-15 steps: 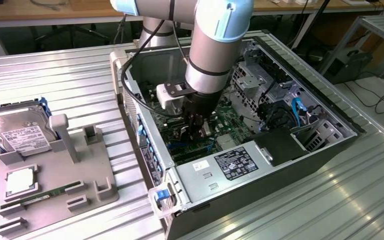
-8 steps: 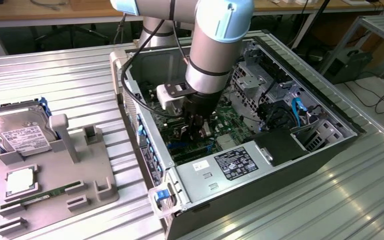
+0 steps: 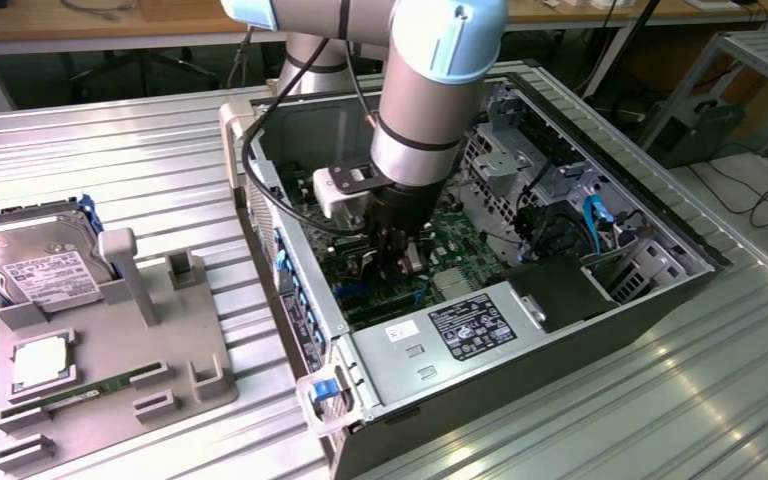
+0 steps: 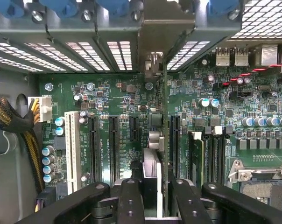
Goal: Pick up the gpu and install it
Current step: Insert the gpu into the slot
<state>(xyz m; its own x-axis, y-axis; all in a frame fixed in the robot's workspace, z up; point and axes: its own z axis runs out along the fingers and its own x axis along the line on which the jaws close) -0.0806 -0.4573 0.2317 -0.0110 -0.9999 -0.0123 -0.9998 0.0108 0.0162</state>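
Black two-finger gripper (image 4: 151,196) clamped narrow on thin green-and-black gpu card (image 4: 152,140), edge-on, silver bracket ahead, hanging just above green motherboard (image 4: 108,100) inside open grey computer case (image 3: 651,310). Risk: card edge off long black slot (image 4: 175,140) beside it, so pushing down could jam or bend card.

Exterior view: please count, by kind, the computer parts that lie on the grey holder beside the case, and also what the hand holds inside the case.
Hard drive: 1
Processor chip: 1
Memory stick: 1
gpu, gripped in the hand: 1
Total: 4
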